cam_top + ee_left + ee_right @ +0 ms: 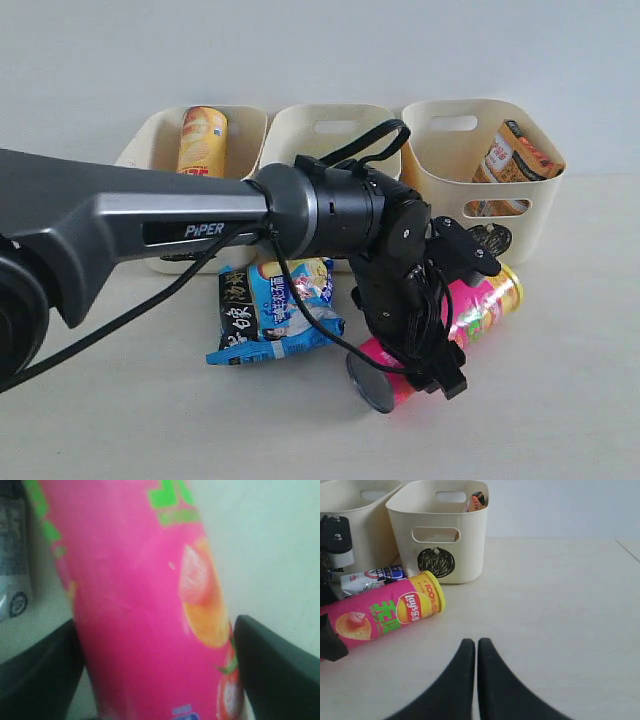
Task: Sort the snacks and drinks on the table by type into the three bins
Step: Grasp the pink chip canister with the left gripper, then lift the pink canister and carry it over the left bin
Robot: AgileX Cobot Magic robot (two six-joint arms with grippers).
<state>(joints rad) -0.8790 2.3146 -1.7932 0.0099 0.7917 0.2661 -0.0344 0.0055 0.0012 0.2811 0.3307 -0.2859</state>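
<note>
The left gripper (156,625) straddles the pink chip cylinder (482,303), jaws spread wide, a finger pressed to each side. The cylinder lies on its side on the table (560,400), its yellow lid pointing to the circle-marked bin (470,555) just behind it. The blue-black bag (270,312) lies flat just beside the cylinder. Well apart from the cylinder, the right gripper (476,644) hovers pinched together, empty.
</note>
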